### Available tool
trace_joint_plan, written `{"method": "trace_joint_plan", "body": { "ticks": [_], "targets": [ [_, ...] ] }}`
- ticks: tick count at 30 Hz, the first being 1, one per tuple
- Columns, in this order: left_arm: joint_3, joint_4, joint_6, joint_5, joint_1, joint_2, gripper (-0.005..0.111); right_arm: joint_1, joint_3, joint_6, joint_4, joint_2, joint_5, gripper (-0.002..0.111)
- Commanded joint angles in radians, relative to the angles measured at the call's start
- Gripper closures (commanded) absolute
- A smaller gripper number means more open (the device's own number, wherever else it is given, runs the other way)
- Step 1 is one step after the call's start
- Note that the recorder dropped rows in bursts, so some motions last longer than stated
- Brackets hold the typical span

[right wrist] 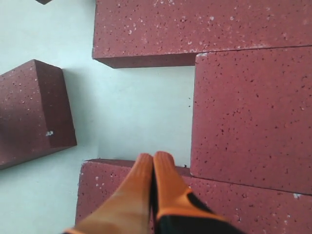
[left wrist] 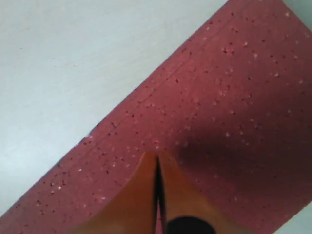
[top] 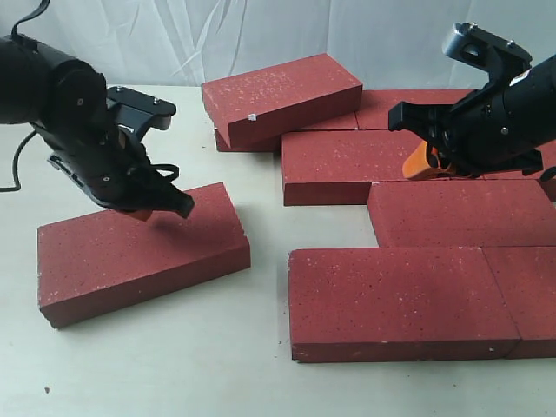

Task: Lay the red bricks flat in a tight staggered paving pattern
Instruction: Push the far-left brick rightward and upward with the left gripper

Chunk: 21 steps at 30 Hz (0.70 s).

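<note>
Several red bricks lie on the table. A loose red brick (top: 139, 252) (left wrist: 219, 97) lies askew at the left. My left gripper (top: 165, 207) (left wrist: 157, 157) is shut and empty, its orange tips down at this brick's top face. At the right, bricks lie flat in staggered rows: a front brick (top: 391, 300) (right wrist: 195, 29), a second-row brick (top: 460, 213) (right wrist: 248, 112) and a third-row brick (top: 347, 165) (right wrist: 97, 195). My right gripper (top: 421, 161) (right wrist: 153, 157) is shut and empty over the third-row brick's edge. A brick with a white chip (top: 278, 95) (right wrist: 29, 107) rests tilted on the back bricks.
A further brick (top: 530, 295) butts against the front brick at the right edge. Bare pale table (top: 174, 365) shows at the front left, and a gap of table (top: 326, 228) lies between the rows. A white curtain (top: 261, 35) hangs behind.
</note>
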Motion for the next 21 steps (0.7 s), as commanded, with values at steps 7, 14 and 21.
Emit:
{"method": "trace_joint_plan", "body": {
  "ticks": [7, 14, 21],
  "targets": [
    [-0.003, -0.252, 0.387, -0.035, 0.005, 0.112, 0.107, -0.001, 0.005, -0.009, 0.001, -0.002, -0.01, 0.109],
    [-0.003, -0.331, 0.657, -0.14, 0.005, 0.133, 0.107, -0.001, 0.005, -0.009, 0.001, -0.002, -0.01, 0.109],
    [-0.003, -0.397, 0.919, -0.185, 0.005, 0.133, 0.107, -0.001, 0.005, -0.009, 0.001, -0.002, -0.01, 0.109]
  ]
}}
